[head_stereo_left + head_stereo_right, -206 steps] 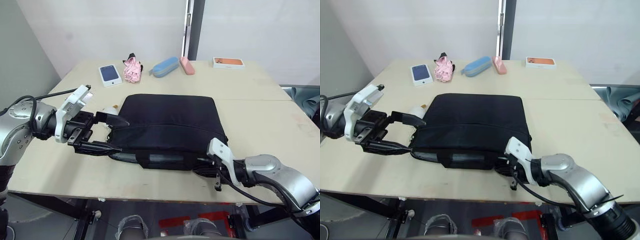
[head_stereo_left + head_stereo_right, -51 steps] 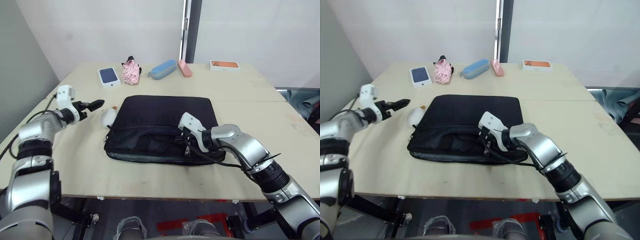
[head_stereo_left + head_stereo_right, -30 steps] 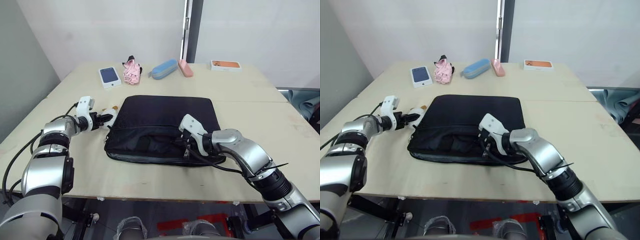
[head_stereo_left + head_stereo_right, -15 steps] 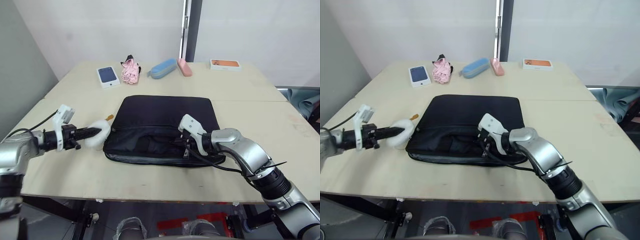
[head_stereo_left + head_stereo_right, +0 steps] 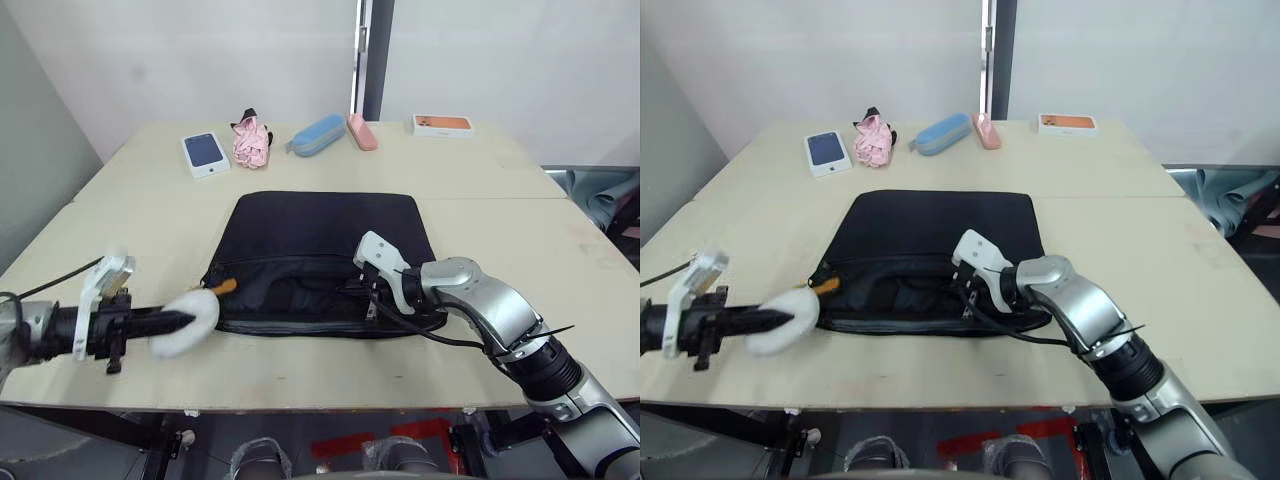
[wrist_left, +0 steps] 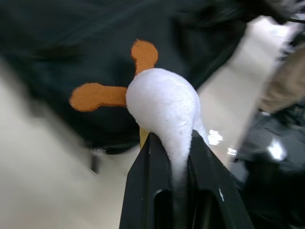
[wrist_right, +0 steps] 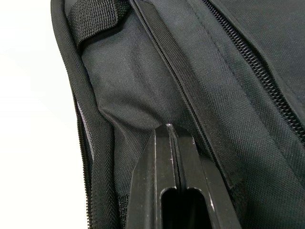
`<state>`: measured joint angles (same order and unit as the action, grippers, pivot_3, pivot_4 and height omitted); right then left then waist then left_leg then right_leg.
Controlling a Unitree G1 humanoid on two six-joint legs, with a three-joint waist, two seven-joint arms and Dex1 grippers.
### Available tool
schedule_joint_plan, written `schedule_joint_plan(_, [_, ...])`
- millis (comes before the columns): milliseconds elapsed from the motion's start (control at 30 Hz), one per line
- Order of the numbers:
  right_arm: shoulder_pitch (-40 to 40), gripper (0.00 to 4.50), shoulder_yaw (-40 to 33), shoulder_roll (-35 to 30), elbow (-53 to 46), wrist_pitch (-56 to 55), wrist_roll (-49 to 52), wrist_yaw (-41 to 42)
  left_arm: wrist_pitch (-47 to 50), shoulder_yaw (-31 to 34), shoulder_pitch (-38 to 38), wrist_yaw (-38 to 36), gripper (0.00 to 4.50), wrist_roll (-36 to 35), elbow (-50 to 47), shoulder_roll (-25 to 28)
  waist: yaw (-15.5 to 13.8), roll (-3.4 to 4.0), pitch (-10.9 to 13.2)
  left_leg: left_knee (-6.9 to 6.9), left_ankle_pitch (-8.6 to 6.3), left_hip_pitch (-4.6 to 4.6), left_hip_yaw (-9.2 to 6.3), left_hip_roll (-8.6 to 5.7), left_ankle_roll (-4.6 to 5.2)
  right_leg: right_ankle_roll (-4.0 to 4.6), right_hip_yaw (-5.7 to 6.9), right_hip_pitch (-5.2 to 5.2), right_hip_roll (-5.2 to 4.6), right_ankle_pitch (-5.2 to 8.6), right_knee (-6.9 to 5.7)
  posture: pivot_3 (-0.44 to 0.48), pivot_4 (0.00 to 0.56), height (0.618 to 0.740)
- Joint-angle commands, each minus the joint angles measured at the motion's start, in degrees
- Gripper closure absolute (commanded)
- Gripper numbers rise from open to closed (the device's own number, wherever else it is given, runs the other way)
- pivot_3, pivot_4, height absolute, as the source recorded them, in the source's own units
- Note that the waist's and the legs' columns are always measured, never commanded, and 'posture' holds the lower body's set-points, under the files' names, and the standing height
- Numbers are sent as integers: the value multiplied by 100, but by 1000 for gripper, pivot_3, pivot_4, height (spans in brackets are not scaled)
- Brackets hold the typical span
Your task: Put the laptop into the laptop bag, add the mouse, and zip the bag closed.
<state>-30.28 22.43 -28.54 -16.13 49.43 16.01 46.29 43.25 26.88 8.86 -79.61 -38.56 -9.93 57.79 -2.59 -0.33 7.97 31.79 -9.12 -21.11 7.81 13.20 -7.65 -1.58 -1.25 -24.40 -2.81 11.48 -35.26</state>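
Left gripper (image 6: 170,157) is clamped on a puffy white object (image 5: 186,322) with orange tabs (image 6: 114,81), held at the bag's (image 5: 320,240) front-left corner, near the table's (image 5: 520,200) front edge. That object is not the flat mouse. Fingers (image 6: 147,191) pinch its white body from both sides, tabs pointing toward the bag.

Right gripper (image 7: 167,131) is pressed together, fingertips flat on the bag fabric beside a zipper track; from the head camera it sits on the bag's front-right area. Can't tell if any fabric is caught between the tips.

Bag lies flat mid-table, front edge toward the robot.

Along the far edge of the table: white box with blue top (image 5: 205,153), pink bundle (image 5: 251,139), blue case (image 5: 319,134), pink case (image 5: 362,132), orange-topped box (image 5: 442,124). All well apart from the bag.
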Motion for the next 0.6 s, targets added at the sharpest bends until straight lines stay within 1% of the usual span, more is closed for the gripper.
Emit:
schedule_joint_plan(33, [30, 4500, 170, -97, 233, 182, -96, 42, -349, 166, 447, -215, 4478, 51, -75, -16, 6, 0, 0, 0, 0, 1, 1, 0, 0, 0, -1, 0, 0, 0, 0, 0, 150, 740])
schedule_joint_plan(267, [-52, 4500, 211, -106, 331, 142, -125, 115, -741, 127, 1191, -187, 4478, 84, -504, -188, 15, -1, -2, 2, 0, 7, 6, 2, 1, 0, -5, 1, 0, 0, -3, 0, 150, 740])
schedule_joint_plan(467, [-116, 4500, 248, -94, 409, 94, -151, 176, -947, 213, 1734, -96, 4478, 37, -917, -375, 28, -2, -3, 2, -1, 9, 18, 3, 2, 0, -15, 1, 1, 0, -6, 0, 150, 740])
schedule_joint_plan(600, [-165, 4500, 304, -63, 452, 48, -163, 223, -1152, 218, 1827, 62, 4478, 146, -920, -455, 26, -2, -3, 1, -1, 12, 20, 5, 2, 0, -16, 1, 4, 0, -10, 0, 150, 740])
